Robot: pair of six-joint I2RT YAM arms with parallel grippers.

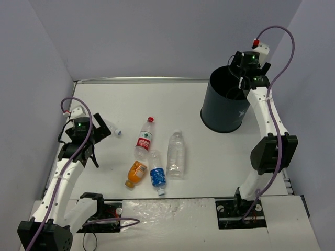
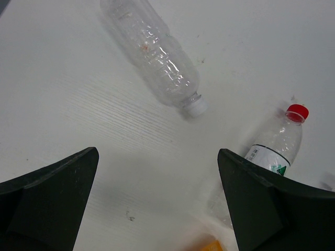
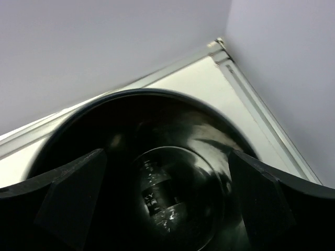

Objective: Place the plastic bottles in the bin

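Note:
On the table lie a red-labelled bottle (image 1: 145,138), a large clear bottle (image 1: 176,153), an orange-filled bottle (image 1: 136,173) and a blue-labelled bottle (image 1: 157,178). A small clear white-capped bottle (image 1: 111,128) lies by my left gripper (image 1: 98,146), which is open and holds nothing. In the left wrist view that clear bottle (image 2: 157,52) lies ahead of the open left gripper (image 2: 157,157), with the red-capped bottle (image 2: 280,141) to the right. My right gripper (image 1: 242,73) hangs open over the dark bin (image 1: 225,107). Looking down between the fingers of the right gripper (image 3: 167,157), a black-labelled bottle (image 3: 157,193) lies on the floor of the bin (image 3: 131,97).
Grey walls close in the table on the left, back and right. The bin stands at the back right near the corner (image 3: 220,44). A cable bundle and mounting plate (image 1: 104,212) sit at the near left edge.

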